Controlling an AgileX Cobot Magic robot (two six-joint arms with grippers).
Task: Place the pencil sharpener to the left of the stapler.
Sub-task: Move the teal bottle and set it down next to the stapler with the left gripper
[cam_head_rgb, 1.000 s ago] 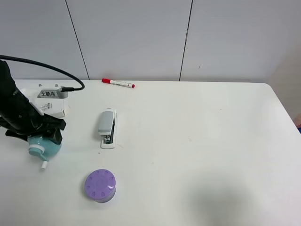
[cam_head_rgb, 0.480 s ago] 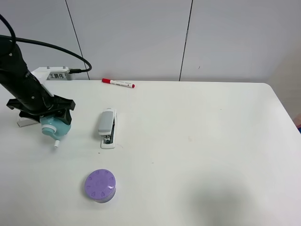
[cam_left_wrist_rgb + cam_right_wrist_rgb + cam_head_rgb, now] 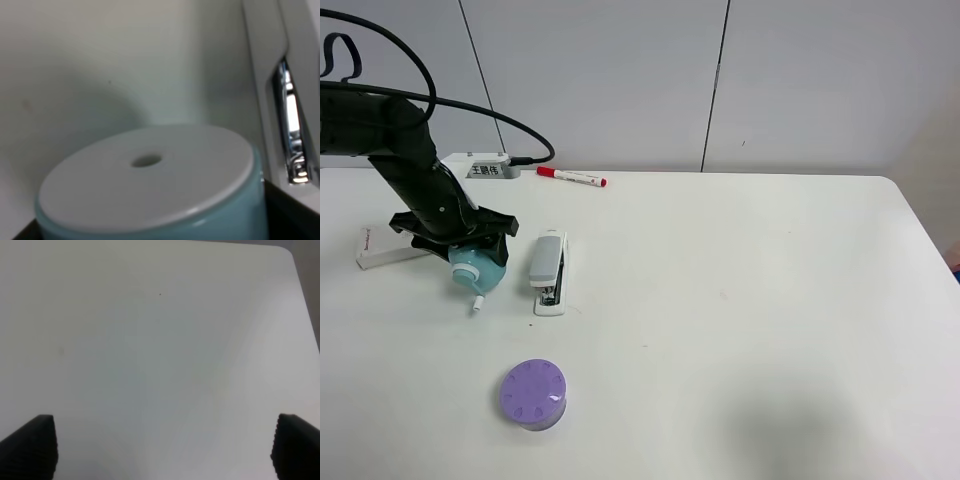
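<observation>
The light teal pencil sharpener (image 3: 477, 272) hangs tilted just left of the grey and white stapler (image 3: 547, 272), its small white crank (image 3: 477, 303) pointing down toward the table. My left gripper (image 3: 470, 255) is shut on the sharpener's body. In the left wrist view the sharpener's flat pale end with a small hole (image 3: 147, 187) fills the frame, and the stapler's metal mechanism (image 3: 290, 135) shows beside it. Whether the sharpener touches the table is hidden. My right gripper (image 3: 162, 445) is open over bare white table, nothing between its fingers.
A purple knobbed cylinder (image 3: 533, 394) stands nearer the front, below the stapler. A red marker (image 3: 572, 178) lies at the back edge. A white labelled box (image 3: 488, 166) sits behind and left of my left arm.
My left arm has carried the sharpener rightward and a little toward the back, from the far left to right beside the stapler. The stapler and the purple cylinder stayed put.
</observation>
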